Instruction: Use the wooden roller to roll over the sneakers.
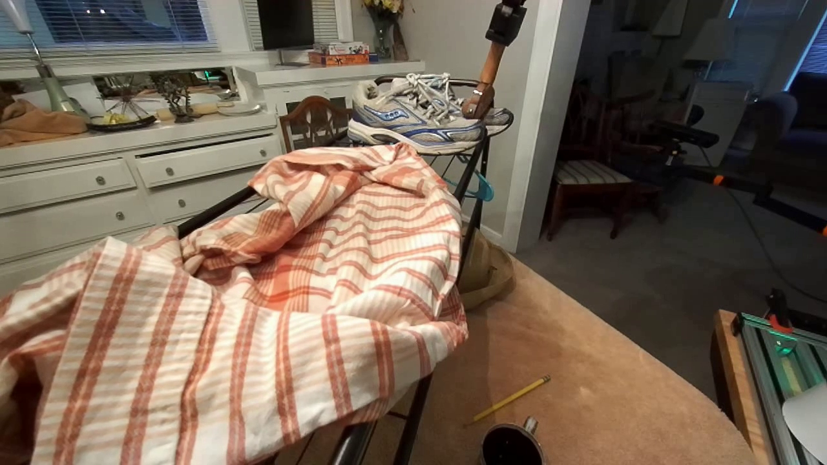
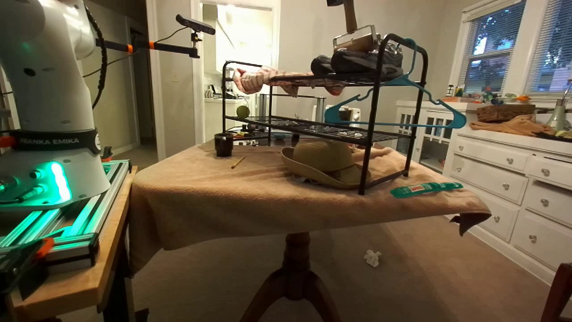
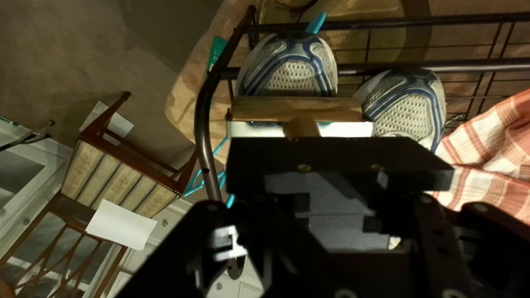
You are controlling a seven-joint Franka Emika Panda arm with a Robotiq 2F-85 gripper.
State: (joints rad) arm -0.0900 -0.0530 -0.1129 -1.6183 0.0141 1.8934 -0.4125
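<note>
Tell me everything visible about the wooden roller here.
The wooden roller has a light-brown barrel in a shiny metal frame; black fingers grip its wooden handle, which leans slightly above. In the wrist view the barrel lies across one of the sneakers, its end close to the other; it seems to rest on the first, though exact contact is hard to tell.

In an exterior view the white arm (image 2: 51, 89) stands at near left on its green-lit base (image 2: 80, 176), top out of frame. In the wrist view the dark gripper (image 3: 335, 207) has its jaws clamped in a hold.
</note>
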